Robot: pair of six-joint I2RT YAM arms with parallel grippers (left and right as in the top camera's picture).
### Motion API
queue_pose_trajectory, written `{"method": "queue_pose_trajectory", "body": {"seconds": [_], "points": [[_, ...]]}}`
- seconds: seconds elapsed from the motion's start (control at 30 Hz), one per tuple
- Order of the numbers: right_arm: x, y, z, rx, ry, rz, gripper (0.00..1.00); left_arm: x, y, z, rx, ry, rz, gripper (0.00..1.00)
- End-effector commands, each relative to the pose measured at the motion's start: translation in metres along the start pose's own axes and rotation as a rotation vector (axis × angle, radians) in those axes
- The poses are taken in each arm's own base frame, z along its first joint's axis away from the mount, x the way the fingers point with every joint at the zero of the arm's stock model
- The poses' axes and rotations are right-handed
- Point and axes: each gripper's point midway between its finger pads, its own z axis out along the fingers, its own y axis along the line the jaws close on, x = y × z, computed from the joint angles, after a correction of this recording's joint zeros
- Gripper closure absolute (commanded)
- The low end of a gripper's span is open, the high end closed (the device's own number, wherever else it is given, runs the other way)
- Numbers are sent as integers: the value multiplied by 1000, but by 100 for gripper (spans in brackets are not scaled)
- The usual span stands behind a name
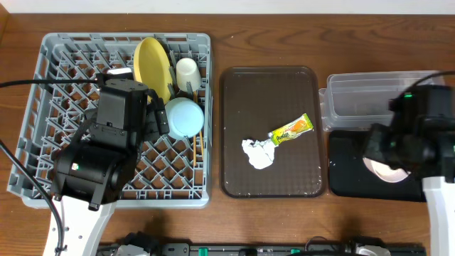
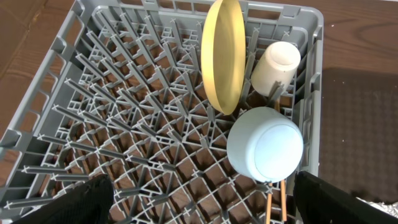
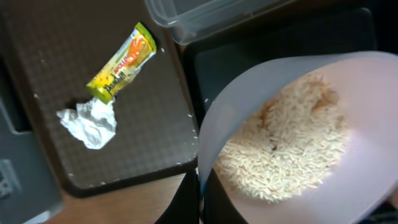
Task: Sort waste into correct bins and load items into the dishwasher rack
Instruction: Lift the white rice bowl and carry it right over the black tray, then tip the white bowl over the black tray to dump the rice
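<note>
Now the right gripper (image 3: 200, 199), clamped on the white bowl (image 3: 249, 93), is holding rice crumbs (image 3: 286, 149) over the black tray (image 1: 348, 178); tipping looks next. The left gripper (image 2: 205, 202) is hovering open.

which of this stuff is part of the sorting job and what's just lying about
Job: rack, yellow plate, blue bowl, white cup, chopsticks, white bowl, rice, tissue, wrapper, clear tub, black tray.
Lying about: brown serving tray.

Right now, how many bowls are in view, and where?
2. The light blue bowl sits in the dishwasher rack, beside the yellow plate. The white bowl, with rice in it, is held by the right gripper above the black tray. Arms could hide others.
</note>
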Motion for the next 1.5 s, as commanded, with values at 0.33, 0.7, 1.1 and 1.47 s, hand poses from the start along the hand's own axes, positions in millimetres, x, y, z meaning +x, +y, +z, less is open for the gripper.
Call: {"method": "queue_pose_trajectory", "body": {"seconds": [0.33, 0.7, 1.1, 1.47], "points": [[-6, 6, 19, -435, -35, -5, 99, -1, 1, 0, -5, 0, -11, 6], [9, 9, 49, -690, -67, 69, 99, -1, 1, 0, -5, 0, -11, 6], [8, -29, 55, -706, -186, 169, 99, -1, 1, 0, -5, 0, -11, 6], [19, -59, 62, -790, -320, 367, 99, -1, 1, 0, -5, 0, -11, 6]]}}
